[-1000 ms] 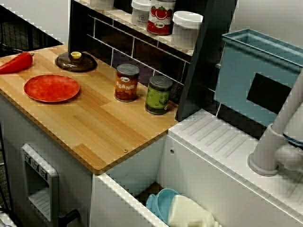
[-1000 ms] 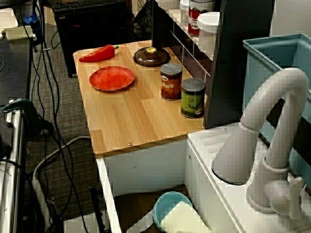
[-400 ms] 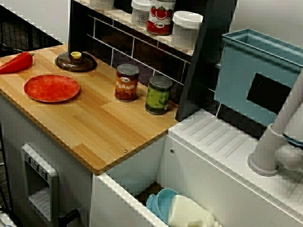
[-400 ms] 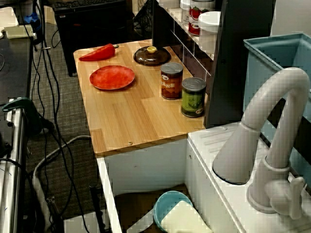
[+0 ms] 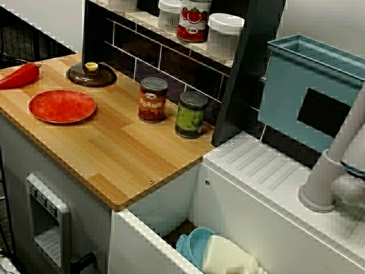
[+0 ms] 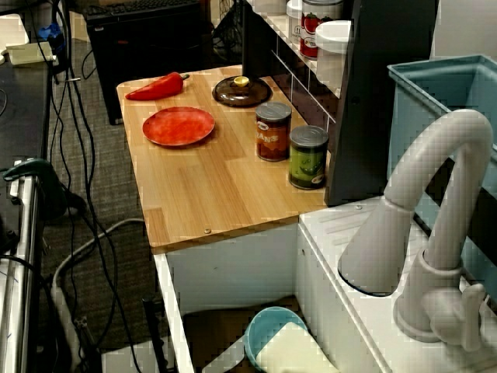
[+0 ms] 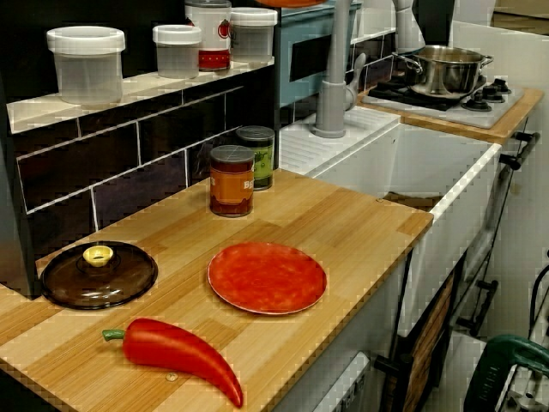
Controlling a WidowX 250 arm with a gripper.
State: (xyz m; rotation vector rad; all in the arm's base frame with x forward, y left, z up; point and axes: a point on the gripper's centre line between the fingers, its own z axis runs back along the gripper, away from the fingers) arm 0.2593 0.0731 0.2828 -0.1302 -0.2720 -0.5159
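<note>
No gripper or arm shows in any view. On the wooden counter [image 5: 114, 154] lie a red plate [image 5: 62, 106] [image 6: 178, 126] [image 7: 267, 277], a red pepper [image 5: 20, 75] [image 6: 158, 86] [image 7: 176, 354] and a brown glass lid [image 5: 91, 74] [image 7: 99, 274] with a yellow knob. An orange-labelled can [image 5: 153, 100] [image 7: 232, 180] and a green-labelled can [image 5: 191, 114] [image 7: 256, 156] stand upright side by side against the dark tiled back wall. All of them rest untouched.
A white sink holds a light blue bowl [image 5: 197, 245] and a white object [image 5: 228, 257]. The grey faucet [image 6: 419, 202] rises beside it, with a blue rack [image 5: 308, 91] behind. Jars [image 5: 225, 34] line the shelf. A steel pot [image 7: 442, 70] sits on the stove.
</note>
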